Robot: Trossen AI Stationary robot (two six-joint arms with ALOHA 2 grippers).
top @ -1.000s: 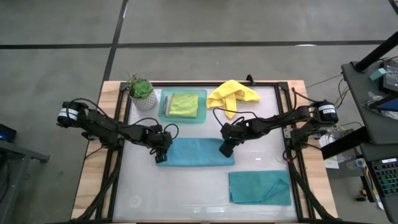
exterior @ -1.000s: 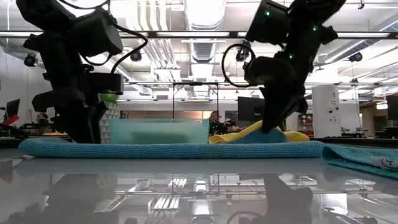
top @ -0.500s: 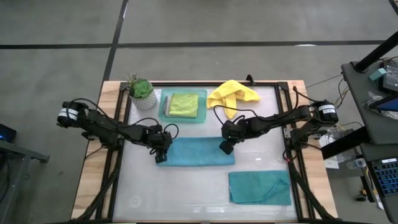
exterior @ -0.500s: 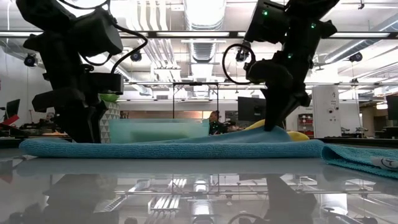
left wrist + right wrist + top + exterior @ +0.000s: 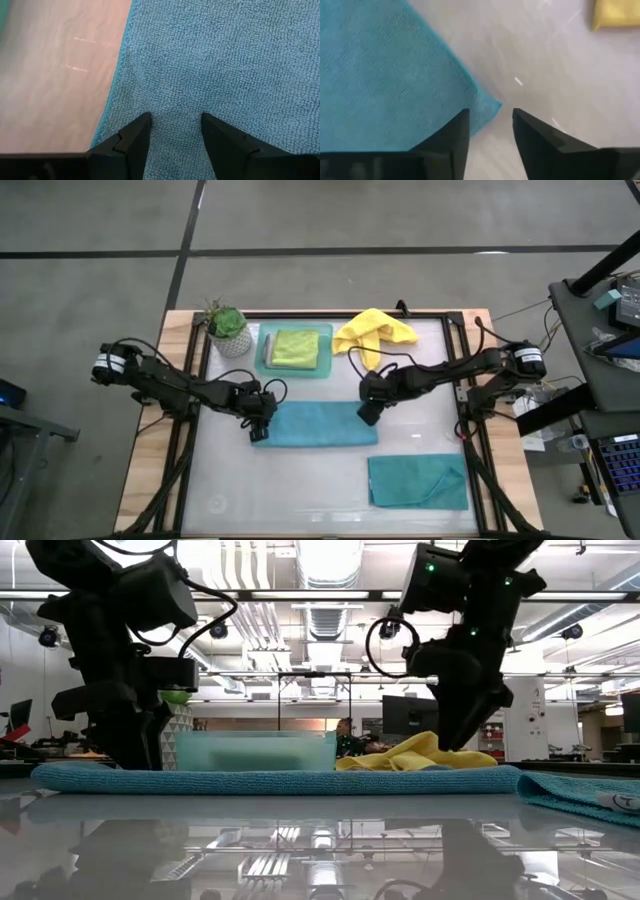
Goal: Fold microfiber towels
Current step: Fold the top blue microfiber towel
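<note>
Right gripper [image 5: 368, 416]: fingers apart, empty, just above teal towel's [image 5: 318, 425] far corner. Left gripper [image 5: 259, 434]: fingers apart, over same towel's opposite end. Second teal towel [image 5: 418, 481] close by; yellow towel [image 5: 372, 332] beyond.

Right gripper over a teal towel's corner

The right gripper [image 5: 490, 125] has its two dark fingers [image 5: 452, 137] spread, nothing between them; the teal towel [image 5: 385, 80] lies flat on the pale table [image 5: 545, 65], a yellow towel [image 5: 617, 12] well apart.
</note>
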